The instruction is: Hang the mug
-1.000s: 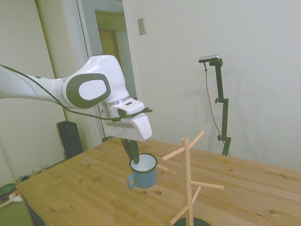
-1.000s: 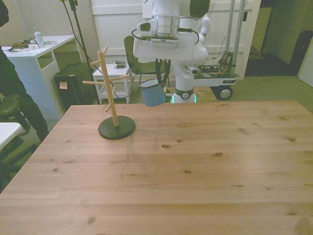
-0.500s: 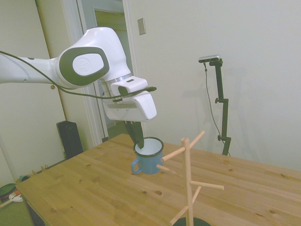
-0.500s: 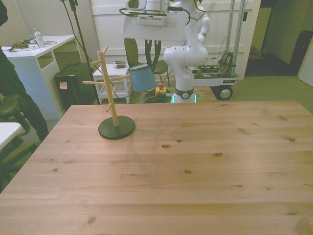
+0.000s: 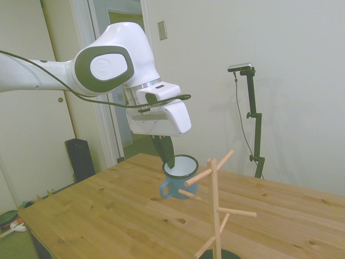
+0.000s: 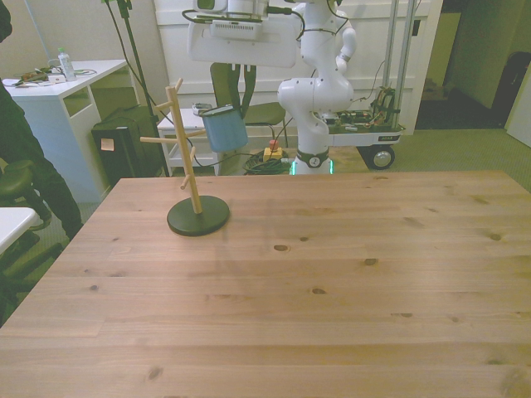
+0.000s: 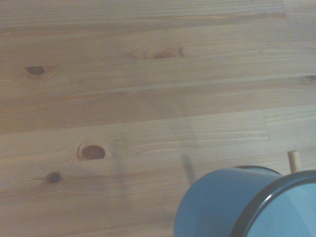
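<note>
The claw (image 5: pixel 168 156), its two dark fingers closed down on the thin dark rim, is gripping the mug (image 5: pixel 179 177) and holding it in the air above the table (image 5: pixel 108 216). The mug is hanging directly below the claw, tilting slightly, its mouth facing upward. It is a small cylindrical vessel of smooth light-blue enamel with a glossy white inside; nothing is showing inside it. Its blue loop handle (image 5: pixel 166 189) is sticking out low on the side, below the claw and away from the mug tree.

Just beside the claw, the mug tree (image 5: pixel 215 210) is standing upright: a slim, pale, round wooden post with plain dowel pegs angling upward, set in a flat, round, dark base (image 6: pixel 198 218). In the side view one peg (image 5: pixel 198 176) is crossing in front of the mug's wall; whether they are touching cannot be told. In the front view the mug (image 6: pixel 225 129) is hanging just beside the pegs, on the front view's right of the post.

The wrist view is showing the mug's (image 7: pixel 232 202) blue wall and dark rim from close by, over knotted, straight-grained planks, with a peg tip (image 7: pixel 293 160) just beyond the rim.
</note>
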### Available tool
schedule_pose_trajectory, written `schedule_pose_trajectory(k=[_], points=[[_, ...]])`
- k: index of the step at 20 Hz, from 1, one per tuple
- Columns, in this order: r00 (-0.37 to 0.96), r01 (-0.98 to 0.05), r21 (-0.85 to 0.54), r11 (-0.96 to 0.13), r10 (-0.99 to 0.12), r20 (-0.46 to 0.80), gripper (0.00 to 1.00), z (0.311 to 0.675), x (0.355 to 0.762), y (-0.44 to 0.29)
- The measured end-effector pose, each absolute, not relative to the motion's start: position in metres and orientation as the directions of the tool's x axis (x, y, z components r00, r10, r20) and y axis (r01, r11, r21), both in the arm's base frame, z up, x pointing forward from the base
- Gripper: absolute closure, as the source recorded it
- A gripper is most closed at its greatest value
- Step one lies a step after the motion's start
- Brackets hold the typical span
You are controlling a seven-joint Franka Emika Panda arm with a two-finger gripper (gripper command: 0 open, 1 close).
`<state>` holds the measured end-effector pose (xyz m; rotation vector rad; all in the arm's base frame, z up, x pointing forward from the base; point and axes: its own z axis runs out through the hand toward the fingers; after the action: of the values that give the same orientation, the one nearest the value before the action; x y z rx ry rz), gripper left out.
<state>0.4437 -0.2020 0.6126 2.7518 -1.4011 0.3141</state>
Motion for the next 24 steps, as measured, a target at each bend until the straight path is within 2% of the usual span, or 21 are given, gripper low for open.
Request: schedule_pose_trajectory(k=[21, 22, 24], points=[[0.563, -0.816, -0.043, -0.577, -0.81, 0.165, 1.0, 0.607, 0.474, -0.248], [0.563, -0.817, -0.042, -0.575, -0.812, 0.154, 0.0, 0.606, 0.475, -0.248], [0.564, -0.819, -0.038, -0.573, -0.815, 0.133, 0.0, 0.604, 0.476, -0.248]])
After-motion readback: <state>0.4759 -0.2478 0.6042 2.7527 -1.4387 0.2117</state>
